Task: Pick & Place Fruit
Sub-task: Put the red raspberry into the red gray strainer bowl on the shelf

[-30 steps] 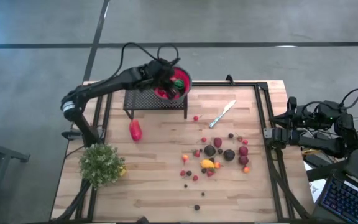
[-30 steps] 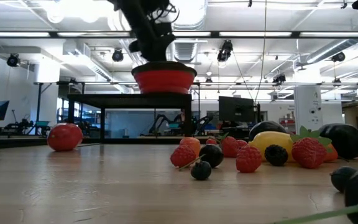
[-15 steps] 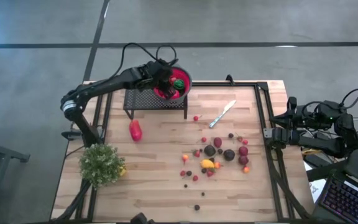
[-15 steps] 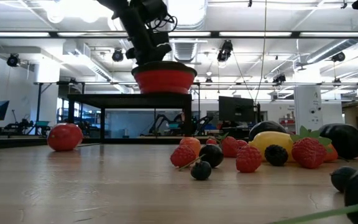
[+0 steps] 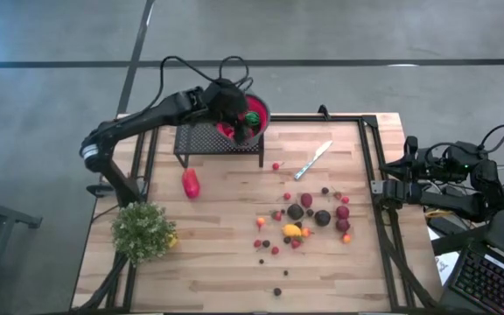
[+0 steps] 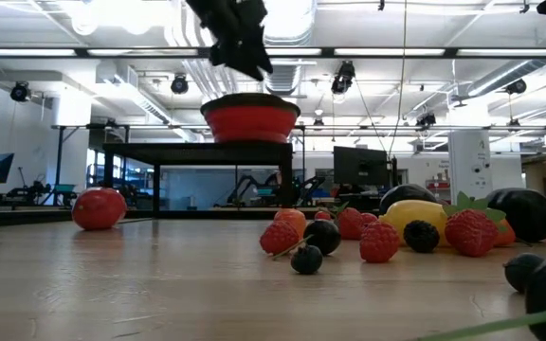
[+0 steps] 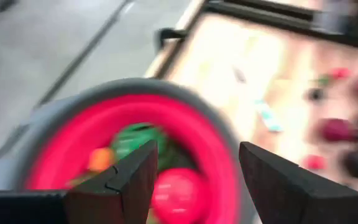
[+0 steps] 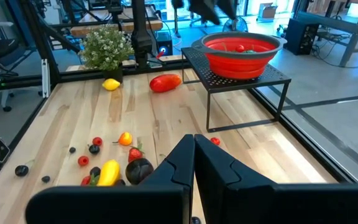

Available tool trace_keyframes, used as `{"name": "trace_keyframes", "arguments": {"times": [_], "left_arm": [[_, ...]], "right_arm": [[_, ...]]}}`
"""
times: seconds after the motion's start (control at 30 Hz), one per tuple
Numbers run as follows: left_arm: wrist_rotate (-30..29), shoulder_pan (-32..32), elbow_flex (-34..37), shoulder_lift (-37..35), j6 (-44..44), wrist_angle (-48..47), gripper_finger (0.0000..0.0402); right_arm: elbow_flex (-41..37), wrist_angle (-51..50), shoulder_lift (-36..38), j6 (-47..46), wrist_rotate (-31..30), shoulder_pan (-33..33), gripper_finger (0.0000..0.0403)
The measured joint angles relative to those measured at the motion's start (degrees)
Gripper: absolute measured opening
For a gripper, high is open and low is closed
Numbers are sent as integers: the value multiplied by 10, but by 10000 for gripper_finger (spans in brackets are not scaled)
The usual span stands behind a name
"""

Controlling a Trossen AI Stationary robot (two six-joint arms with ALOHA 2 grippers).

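Observation:
My left gripper [image 5: 233, 107] [image 6: 240, 43] hangs open above the red bowl [image 5: 254, 122] [image 7: 67, 155], with nothing between its fingers [image 7: 132, 180]. The bowl stands on a black mesh stand [image 5: 201, 140] at the far edge and holds a green piece [image 7: 135, 140], an orange one [image 7: 98, 158] and a red one [image 7: 176, 193]. Many small fruits [image 5: 309, 217] [image 6: 387, 232] lie loose on the wood right of centre. A larger red piece [image 5: 191, 184] [image 6: 100, 208] lies near the stand. My right gripper [image 5: 379, 188] [image 8: 194, 146] waits shut at the table's right edge.
A silver knife [image 5: 313, 160] lies between the stand and the fruit cluster. A bushy green plant [image 5: 143, 230] stands at the near left, with a yellow lemon [image 8: 111, 84] beside it. Black rails frame the table [image 5: 226, 262]. Bare wood lies along the near edge.
My left gripper has risen a little and is still close over the bowl. The bowl and the fruit on the table have stayed put.

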State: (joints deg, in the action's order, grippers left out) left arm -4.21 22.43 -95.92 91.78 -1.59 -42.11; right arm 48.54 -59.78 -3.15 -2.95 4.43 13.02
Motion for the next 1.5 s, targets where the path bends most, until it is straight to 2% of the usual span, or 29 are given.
{"name": "trace_keyframes", "arguments": {"times": [0.17, 0.37, 0.57, 0.73, 0.9, 1.17, 1.33, 1.5], "left_arm": [[32, -50, 0, -1, -23, -3, 232], [33, -127, 5, 0, -71, 0, 232], [33, -194, 8, 0, -74, 1, 232], [32, -244, 40, 0, -80, 21, 232], [32, -281, 97, 0, -87, 79, 232], [32, -322, 219, 0, -180, 196, 232], [40, -337, 301, 0, -188, 320, 232], [63, -347, 356, 0, -183, 395, 232]], "right_arm": [[0, 0, 0, 0, 0, 0, 8], [0, 0, 0, 1, 0, 0, 8], [0, 0, 0, 0, 0, 0, 8], [0, 0, 0, 0, 0, 0, 8], [0, 0, 0, 0, 0, 0, 8], [0, 0, 0, 0, 0, 0, 8], [0, 0, 0, 0, 0, 0, 8], [0, 0, 0, 0, 0, 0, 8]]}}
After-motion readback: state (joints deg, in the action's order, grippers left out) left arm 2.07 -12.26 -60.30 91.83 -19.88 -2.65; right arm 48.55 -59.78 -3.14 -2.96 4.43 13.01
